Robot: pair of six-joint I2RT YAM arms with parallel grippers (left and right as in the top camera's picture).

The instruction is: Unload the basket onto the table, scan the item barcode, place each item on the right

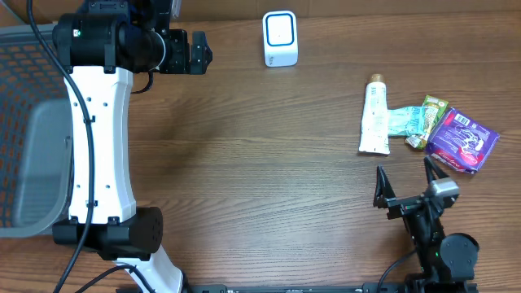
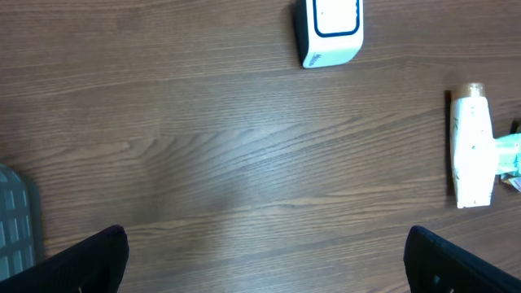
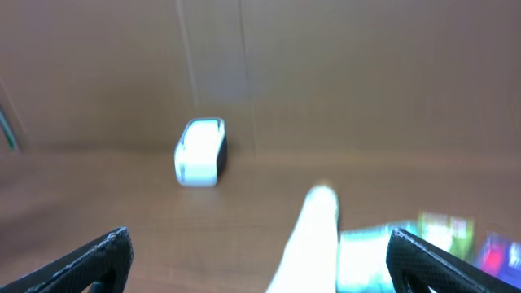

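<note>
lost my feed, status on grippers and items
Both empty: left gripper open, right gripper open. Untouched, right side: white tube, purple packet. Nothing blocking scanner.

scanner back ctr, tube L of pouches

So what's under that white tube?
The white tube lies across one end of a teal packet on the wooden table; how far the packet reaches beneath is hidden.

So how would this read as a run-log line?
left jaws: open, empty; right jaws: open, empty; white box-shaped scanner: untouched; white plastic tube, purple foil packet: lying on wooden table
</note>
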